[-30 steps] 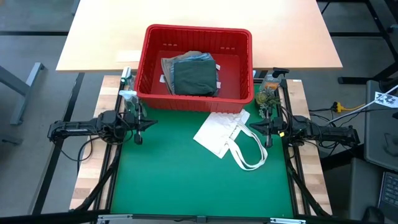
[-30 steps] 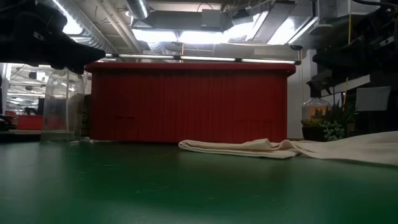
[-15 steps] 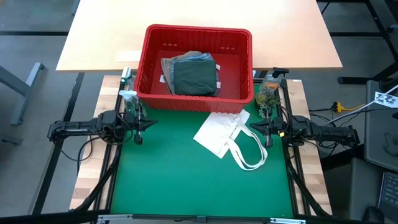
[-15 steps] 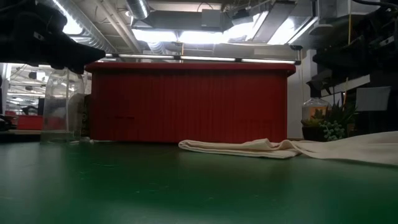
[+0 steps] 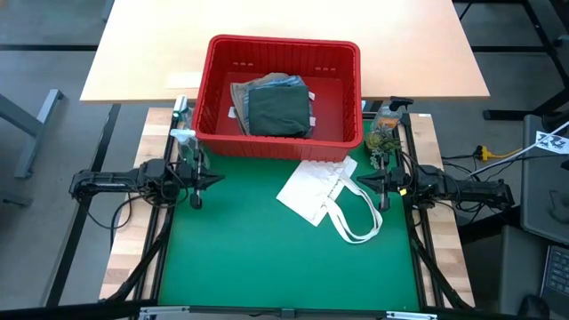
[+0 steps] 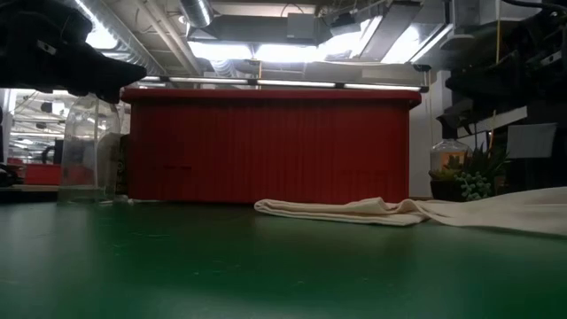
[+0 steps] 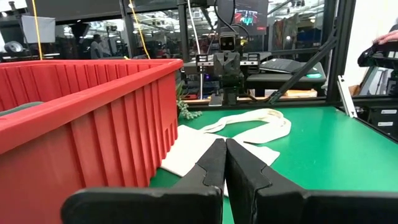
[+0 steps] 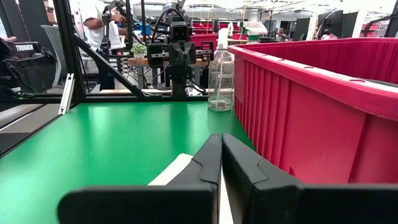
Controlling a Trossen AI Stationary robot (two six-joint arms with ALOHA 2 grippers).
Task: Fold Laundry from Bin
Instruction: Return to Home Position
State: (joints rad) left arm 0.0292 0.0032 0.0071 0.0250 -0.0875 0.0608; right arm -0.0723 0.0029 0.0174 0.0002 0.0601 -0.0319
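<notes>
The red bin stands at the far side of the green mat. In it lie folded cloth pieces: a dark green garment on top, a tan garment and a blue-white striped piece beneath it. My left gripper is shut and empty, well above the mat near the bin's near left corner; its own wrist view shows the fingers together. My right gripper is shut and empty at the mat's right side, beside the white tote bag; its fingers also show together.
A flat white tote bag with loop handles lies on the mat in front of the bin, toward the right. A clear bottle stands left of the bin. A small plant and a spray bottle stand at its right. The green mat's near half is bare.
My left gripper has barely moved, still shut. The cloth, the bin and my right arm have kept still.
</notes>
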